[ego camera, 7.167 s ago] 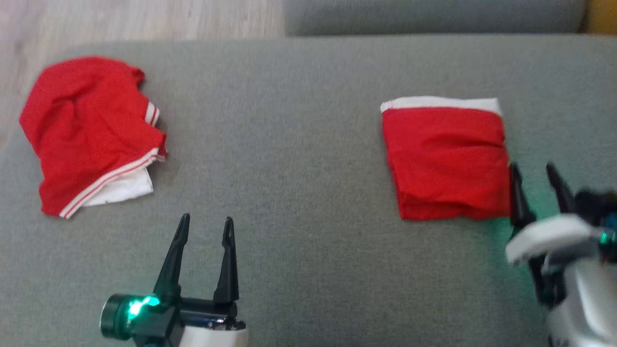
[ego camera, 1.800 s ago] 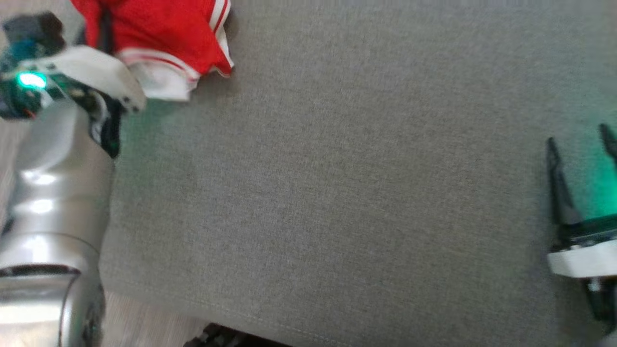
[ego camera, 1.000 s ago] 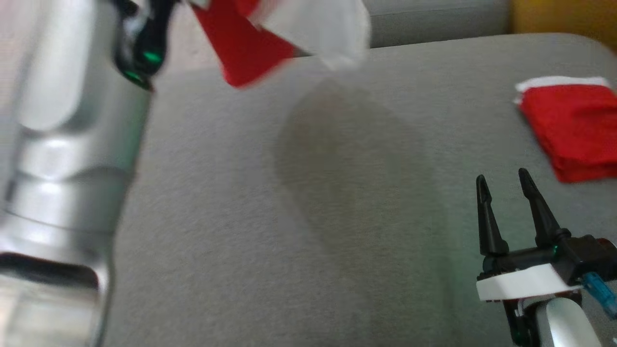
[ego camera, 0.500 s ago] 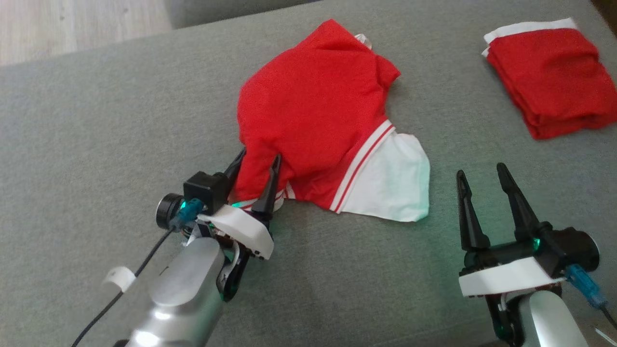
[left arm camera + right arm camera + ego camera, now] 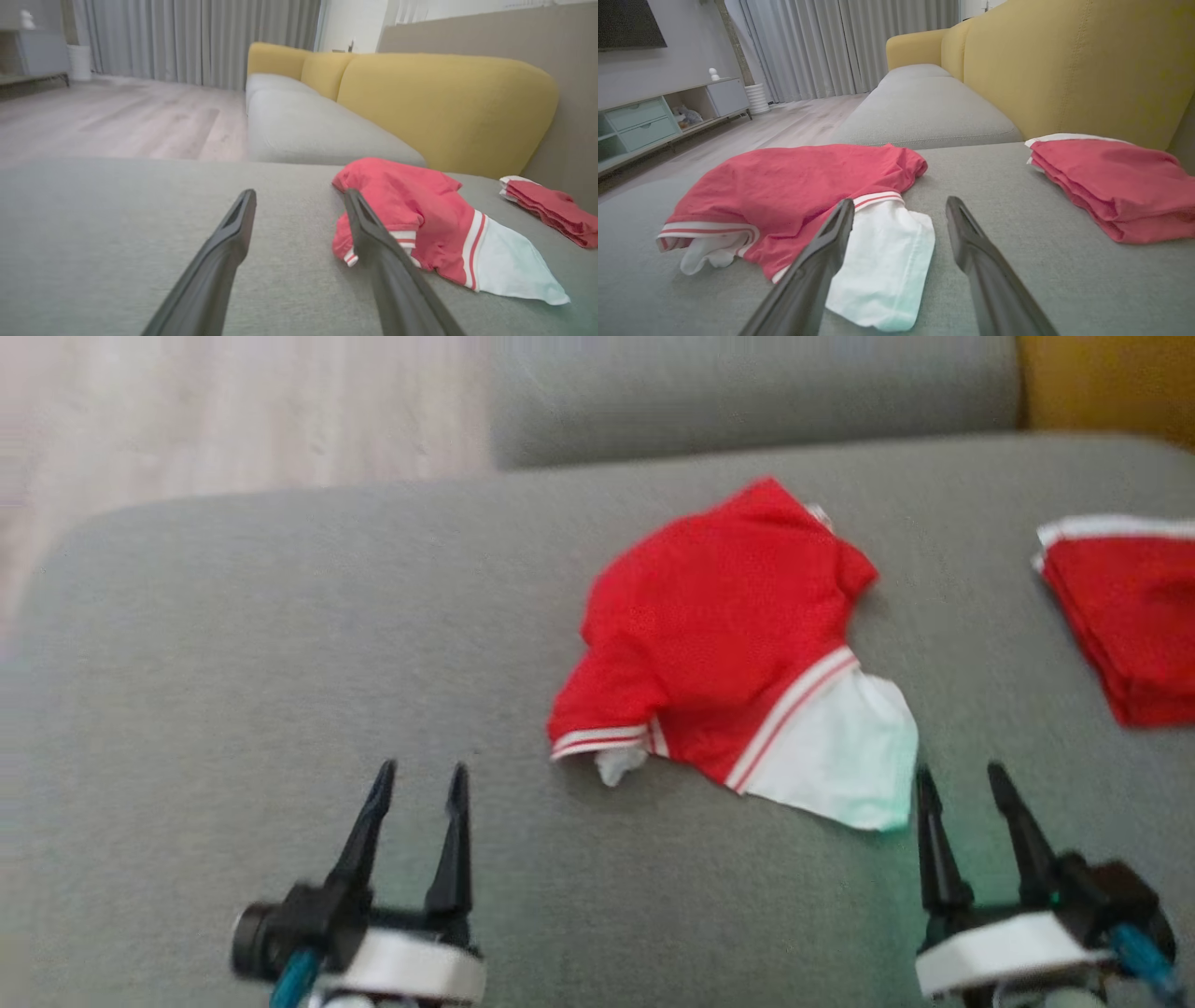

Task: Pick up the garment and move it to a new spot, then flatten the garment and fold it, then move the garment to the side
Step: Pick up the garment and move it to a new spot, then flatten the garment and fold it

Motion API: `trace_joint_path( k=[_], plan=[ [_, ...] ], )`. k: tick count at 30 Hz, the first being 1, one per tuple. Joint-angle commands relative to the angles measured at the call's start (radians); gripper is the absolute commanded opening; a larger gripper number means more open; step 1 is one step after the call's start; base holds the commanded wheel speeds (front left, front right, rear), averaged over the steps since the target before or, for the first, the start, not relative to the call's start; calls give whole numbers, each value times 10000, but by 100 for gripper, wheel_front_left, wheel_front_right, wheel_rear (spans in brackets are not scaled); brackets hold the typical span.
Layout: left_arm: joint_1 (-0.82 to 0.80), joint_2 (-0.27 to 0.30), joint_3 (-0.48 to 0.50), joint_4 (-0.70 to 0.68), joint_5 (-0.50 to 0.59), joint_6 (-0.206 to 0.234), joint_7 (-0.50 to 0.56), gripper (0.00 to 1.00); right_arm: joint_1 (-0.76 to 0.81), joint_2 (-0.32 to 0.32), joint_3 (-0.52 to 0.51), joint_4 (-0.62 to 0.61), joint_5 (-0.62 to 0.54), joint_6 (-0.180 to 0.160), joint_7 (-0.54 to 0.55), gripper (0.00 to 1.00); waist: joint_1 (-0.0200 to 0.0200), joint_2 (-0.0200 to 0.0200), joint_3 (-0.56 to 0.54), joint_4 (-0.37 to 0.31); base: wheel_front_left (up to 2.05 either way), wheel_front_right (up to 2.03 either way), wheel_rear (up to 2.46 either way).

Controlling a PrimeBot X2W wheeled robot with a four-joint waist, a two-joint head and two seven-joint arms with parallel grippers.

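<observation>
The garment (image 5: 724, 639) is a crumpled red piece with white striped trim and a white panel, lying loose in the middle of the grey sofa seat (image 5: 280, 663). It also shows in the left wrist view (image 5: 411, 210) and the right wrist view (image 5: 798, 186). My left gripper (image 5: 418, 773) stands open near the front edge, apart from the garment and to its left, with nothing between its fingers. My right gripper (image 5: 963, 775) is open too, just in front of the white panel's corner (image 5: 868, 775) and not touching it.
A second red garment (image 5: 1125, 616), folded with a white edge, lies at the right of the seat. Yellow back cushions (image 5: 444, 107) rise behind the seat. A wooden floor (image 5: 233, 420) shows beyond the seat's far left edge.
My left gripper drew back from the garment's striped hem toward the front edge. The garment stays where it was dropped. The head camera has shifted.
</observation>
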Motion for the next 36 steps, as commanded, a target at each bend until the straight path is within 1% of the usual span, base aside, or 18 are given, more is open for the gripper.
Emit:
trace_joint_path(
  k=[1,3,4,6,8,10,13,27,36],
  plan=[
    [227,-5,731,-1193,582,202,-95,100,126,-40,210,-237,240,-7,-104,100,2,-1,-1101,1035,0,0,0],
    [978,-70,1056,-1891,860,389,-96,100,356,-40,241,-266,342,-7,-104,100,2,-1,-1316,1188,0,0,0],
    [978,-70,1056,-1891,860,389,-96,100,356,-40,241,-266,342,-7,-104,100,2,-1,-1316,1188,0,0,0],
    [1651,-121,1221,-2366,1075,541,-96,100,534,-40,294,-304,367,-7,-105,100,2,-1,-1434,1282,0,0,0],
    [2163,-157,1296,-2528,1180,643,-96,100,666,-40,348,-354,374,-7,-105,100,2,-1,-1511,1353,0,0,0],
    [2471,-174,1265,-2528,1361,633,-96,100,785,-40,405,-402,371,-7,-105,100,2,-1,-1558,1407,0,0,0],
    [2590,-184,1197,-2565,1775,568,-96,100,966,-40,389,-469,387,-7,-105,100,2,-1,-1579,1469,0,0,0],
    [2576,-209,1411,-2477,1977,473,-97,100,1110,-40,474,-426,361,-7,-105,100,2,-1,-1588,1374,0,0,0],
    [2624,-210,1340,-2403,1948,570,-97,100,1105,-39,521,-396,300,-7,-105,100,2,-1,-1623,1258,0,0,0]
  ],
)
